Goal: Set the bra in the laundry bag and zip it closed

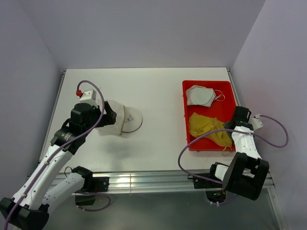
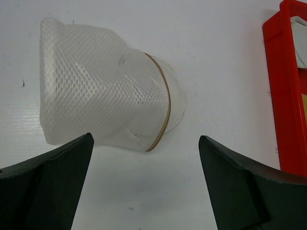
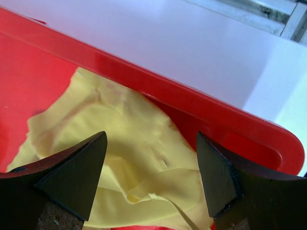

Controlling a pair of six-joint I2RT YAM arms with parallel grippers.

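The mustard-yellow bra (image 1: pixel 207 128) lies crumpled in the near half of the red tray; it fills the right wrist view (image 3: pixel 129 158). My right gripper (image 1: pixel 235 125) is open just above its right part, one finger on each side of the fabric, gripping nothing (image 3: pixel 151 143). The white mesh laundry bag (image 1: pixel 123 120) lies on its side left of centre, its tan zipper rim facing right. My left gripper (image 1: pixel 106 116) is open at the bag's left end. In the left wrist view the bag (image 2: pixel 103 86) lies beyond the open fingers (image 2: pixel 62 158), not between them.
A red plastic tray (image 1: pixel 184 117) stands at the right, its rim also in the right wrist view (image 3: pixel 201 103) and the left wrist view (image 2: pixel 283 96). A white-grey bra (image 1: pixel 201 96) with thin straps lies in the tray's far half. Walls close the table's sides and back.
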